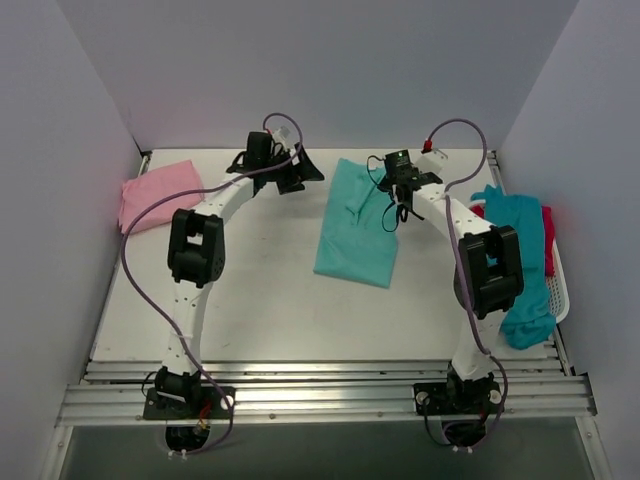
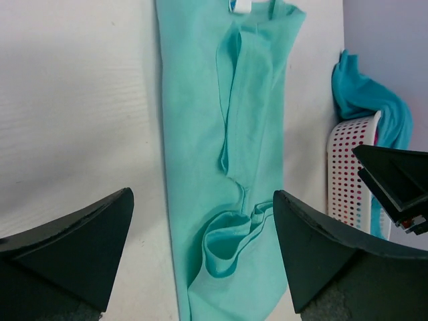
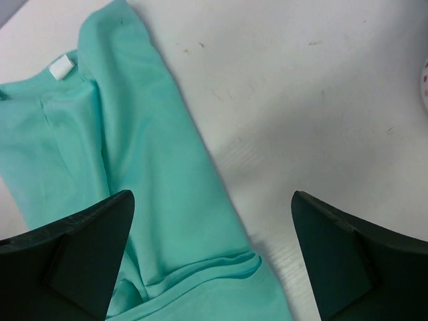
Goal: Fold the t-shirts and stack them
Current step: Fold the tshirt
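Observation:
The mint-teal t-shirt [image 1: 355,228] lies folded into a long strip in the middle of the table, with its white neck label [image 2: 239,5] at one end. My left gripper [image 1: 305,172] hovers open and empty just off the shirt's far left corner; in its wrist view [image 2: 202,200] a rumpled sleeve fold lies between the jaws. My right gripper [image 1: 387,178] hovers open and empty over the shirt's far right edge; its wrist view [image 3: 213,197] shows the shirt [image 3: 134,187] and its label [image 3: 61,67]. A folded light pink t-shirt [image 1: 160,192] lies at the far left.
A white plastic basket [image 1: 560,290] stands at the right edge and also shows in the left wrist view [image 2: 348,174]. A darker teal-blue shirt [image 1: 520,260] hangs over its rim, and a red shirt [image 1: 547,235] lies inside. Walls close in the table on three sides.

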Robot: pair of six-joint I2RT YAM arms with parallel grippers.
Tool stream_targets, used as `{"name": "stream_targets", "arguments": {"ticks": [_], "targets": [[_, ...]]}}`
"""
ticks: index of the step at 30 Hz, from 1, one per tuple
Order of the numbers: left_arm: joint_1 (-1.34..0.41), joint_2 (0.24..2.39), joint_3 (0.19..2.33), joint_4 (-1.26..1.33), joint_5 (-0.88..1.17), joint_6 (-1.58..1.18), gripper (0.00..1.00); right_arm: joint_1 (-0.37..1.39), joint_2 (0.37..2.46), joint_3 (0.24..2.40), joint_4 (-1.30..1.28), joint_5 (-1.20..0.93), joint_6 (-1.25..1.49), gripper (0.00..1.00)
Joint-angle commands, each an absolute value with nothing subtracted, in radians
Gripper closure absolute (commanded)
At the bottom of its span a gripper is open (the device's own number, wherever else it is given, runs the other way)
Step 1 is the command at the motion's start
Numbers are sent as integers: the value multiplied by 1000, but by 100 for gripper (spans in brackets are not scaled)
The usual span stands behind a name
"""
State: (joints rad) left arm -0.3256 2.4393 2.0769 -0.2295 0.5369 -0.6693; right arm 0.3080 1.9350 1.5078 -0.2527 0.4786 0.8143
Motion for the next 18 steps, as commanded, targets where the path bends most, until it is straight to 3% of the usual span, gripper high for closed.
{"name": "stream_targets", "arguments": {"ticks": [1,5,9,13,18], "targets": [[-270,2294,2082,-229,604,-661,6,313,1821,1543,-342,566,782,0],[-224,2090,1838,-161,520,-634,6,316,1649,1398,-302,546,785,0],[-224,1828,1411,-49,422,-643,6,330,1442,1093,-216,430,793,0],[-258,1706,1115,109,374,-678,6,337,1278,846,-79,260,793,0],[-314,1686,928,213,319,-710,6,368,1207,641,52,127,819,1]]}}
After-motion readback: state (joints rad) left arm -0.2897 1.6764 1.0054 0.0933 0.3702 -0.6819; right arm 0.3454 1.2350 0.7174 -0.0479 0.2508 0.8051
